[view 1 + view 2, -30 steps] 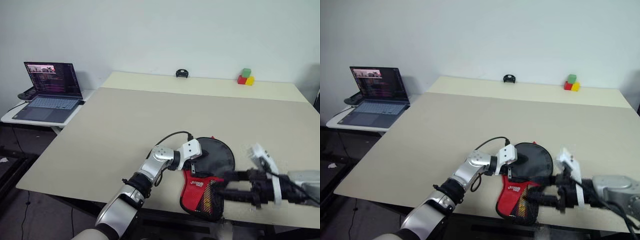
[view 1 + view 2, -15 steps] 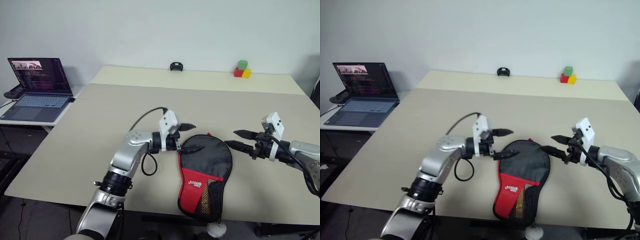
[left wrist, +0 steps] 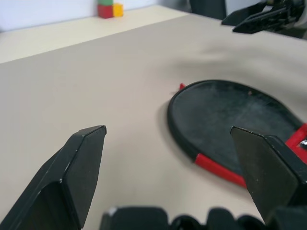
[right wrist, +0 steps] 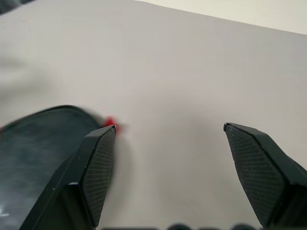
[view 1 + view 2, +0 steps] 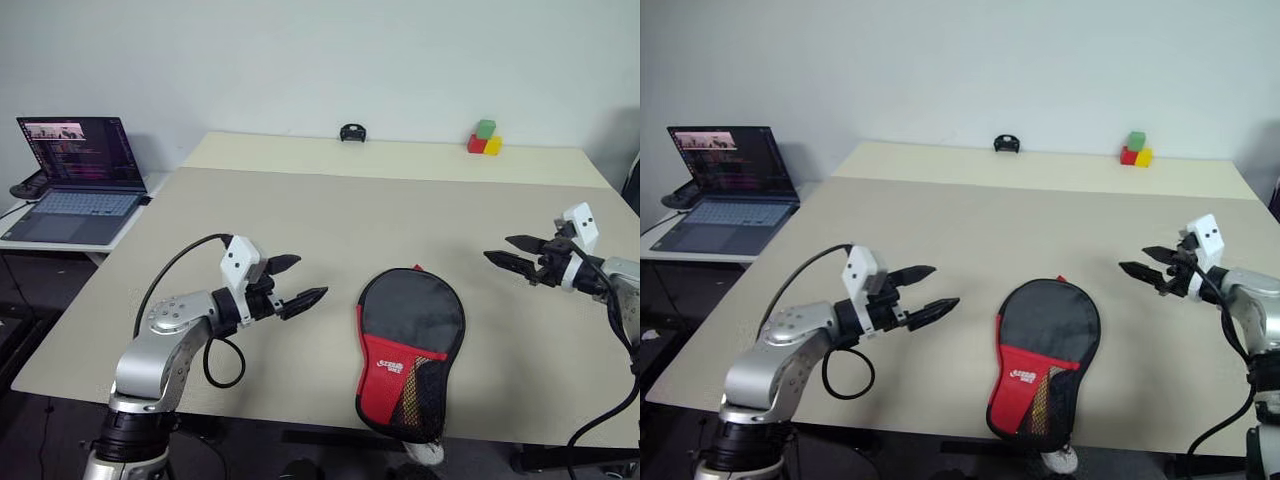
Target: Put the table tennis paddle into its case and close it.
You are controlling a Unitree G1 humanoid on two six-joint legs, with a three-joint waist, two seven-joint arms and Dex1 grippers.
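Observation:
The case (image 5: pixel 410 345) lies flat on the table near the front edge, its black round part away from me and its red panel and mesh pocket toward me. The table tennis paddle is hidden. My left gripper (image 5: pixel 311 277) hovers open to the left of the case, pointing at it, with nothing between its fingers. On the other side, my right gripper (image 5: pixel 497 248) is open and empty, apart from the case and pointing left. The left wrist view shows the case's black part (image 3: pixel 230 120) ahead; the right wrist view shows its edge (image 4: pixel 38 139) and a red tab (image 4: pixel 110 123).
A laptop (image 5: pixel 75 175) sits on a side table at the left. At the table's far edge are a small black object (image 5: pixel 351 132) and stacked green, red and yellow blocks (image 5: pixel 485 140). The beige table (image 5: pixel 330 215) stretches wide behind the case.
Both grippers have drawn away from the case, the left one to the left and the right one to the right. The case has stayed where it lay.

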